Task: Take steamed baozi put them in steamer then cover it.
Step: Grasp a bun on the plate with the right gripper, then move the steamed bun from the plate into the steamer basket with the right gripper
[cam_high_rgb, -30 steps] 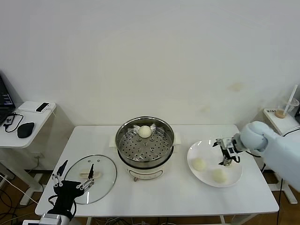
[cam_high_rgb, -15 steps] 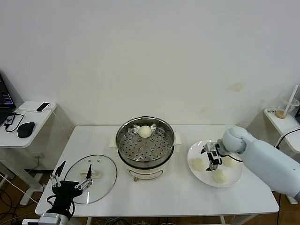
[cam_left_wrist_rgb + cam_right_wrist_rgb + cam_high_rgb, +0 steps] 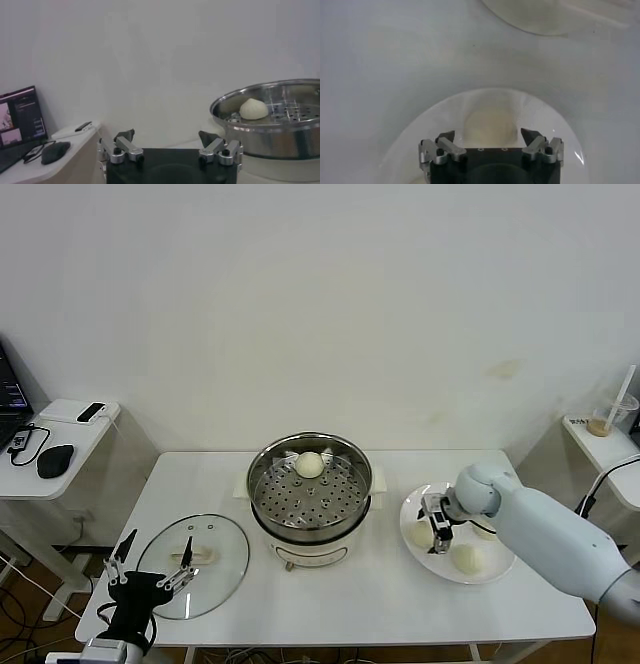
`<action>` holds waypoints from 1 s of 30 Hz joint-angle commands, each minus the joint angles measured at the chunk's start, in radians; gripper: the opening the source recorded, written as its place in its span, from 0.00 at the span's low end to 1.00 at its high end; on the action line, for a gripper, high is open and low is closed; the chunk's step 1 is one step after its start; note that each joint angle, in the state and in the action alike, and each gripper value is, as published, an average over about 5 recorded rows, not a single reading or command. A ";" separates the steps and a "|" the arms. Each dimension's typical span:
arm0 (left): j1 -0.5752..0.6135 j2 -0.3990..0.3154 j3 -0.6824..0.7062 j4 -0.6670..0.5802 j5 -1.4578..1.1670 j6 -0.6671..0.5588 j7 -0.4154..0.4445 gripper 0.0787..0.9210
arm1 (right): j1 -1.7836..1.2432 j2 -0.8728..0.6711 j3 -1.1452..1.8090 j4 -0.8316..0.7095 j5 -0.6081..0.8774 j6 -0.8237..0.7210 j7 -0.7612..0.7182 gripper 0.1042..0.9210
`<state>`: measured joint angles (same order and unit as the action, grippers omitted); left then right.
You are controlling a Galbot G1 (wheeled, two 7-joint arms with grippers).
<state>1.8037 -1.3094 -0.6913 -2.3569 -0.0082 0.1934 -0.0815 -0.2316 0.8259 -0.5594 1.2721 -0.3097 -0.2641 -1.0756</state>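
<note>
The table (image 3: 390, 604) is lying white and matte under everything. At its middle the steamer (image 3: 309, 484) is standing, a round polished steel pot on a cream base, its perforated tray carrying one bun (image 3: 309, 465) at the far side. The lid (image 3: 200, 556), clear glass with a metal rim and cream handle, is lying flat at the robot's left, still off the pot. The plate (image 3: 490, 569), flat glossy white, is sitting at the robot's right, holding three smooth, cream-white baozi (image 3: 466, 557).

The right gripper (image 3: 436, 524) is reaching down over the plate bun nearest the steamer (image 3: 489, 128), jaws apart and straddling it, not visibly clamped yet. To do this well, the fingers probably ought to be centring on the dome's widest part and closing gently, since soft dough would likely dent or slip; then lifting straight up, clear of the neighbouring buns and the pot rim, is advisable.

The left gripper (image 3: 158, 580) is waiting near the lid's front edge, jaws wide apart and empty.
</note>
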 commanded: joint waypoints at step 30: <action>-0.019 0.013 0.012 -0.006 -0.009 0.008 -0.001 0.88 | 0.582 -0.191 -0.258 0.210 0.330 -0.067 -0.017 0.64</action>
<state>1.7931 -1.3008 -0.6790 -2.3654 -0.0129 0.1986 -0.0828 0.0570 0.6800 -0.6723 1.4044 -0.1343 -0.3066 -1.0971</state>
